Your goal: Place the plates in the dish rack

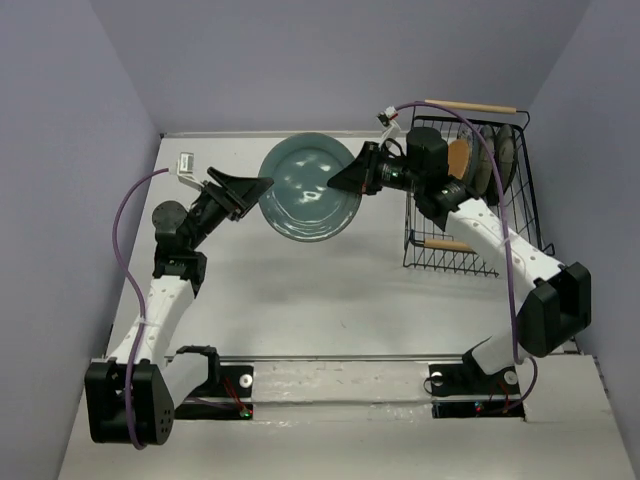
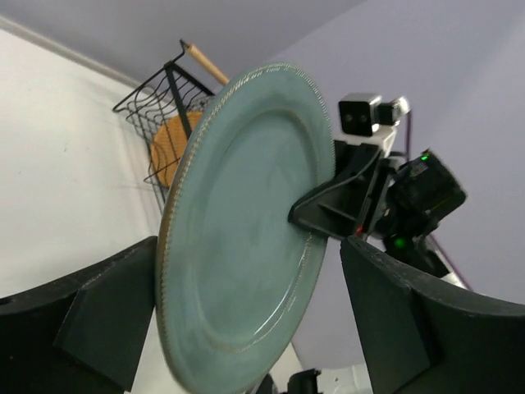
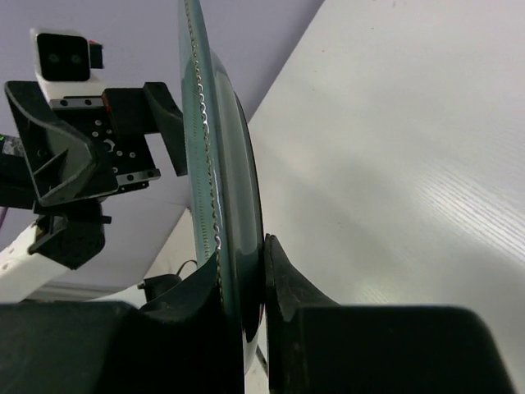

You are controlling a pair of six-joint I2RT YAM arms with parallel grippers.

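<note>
Two pincers at one plate. Start on the left: what is that one doing?

The left pincer (image 1: pixel 252 192) is spread wide, its fingers (image 2: pixel 107 320) standing either side of the teal plate (image 1: pixel 308 187) at the plate's left rim. Whether the rim brushes a finger, I cannot tell.

Where is the plate?

It is up off the bench (image 1: pixel 300 290), held roughly flat, between the two arms toward the back.

Who carries it?

The right pincer (image 1: pixel 338 180) — pressed onto the plate's right rim, one finger on each face. The right wrist view shows the rim pinched between them.

And further right?

The dish rack (image 1: pixel 450 262), black wire, sits on the bench at the right, near the held plate, with the right arm reaching across it. A wooden handle (image 1: pixel 470 105) runs along its far end and another (image 1: pixel 445 243) along the near end. Inside stands an orange-tan plate (image 1: pixel 459 157), upright, with striped-rim plates (image 1: pixel 505 150) to its right — partly hidden by the arm.
</note>
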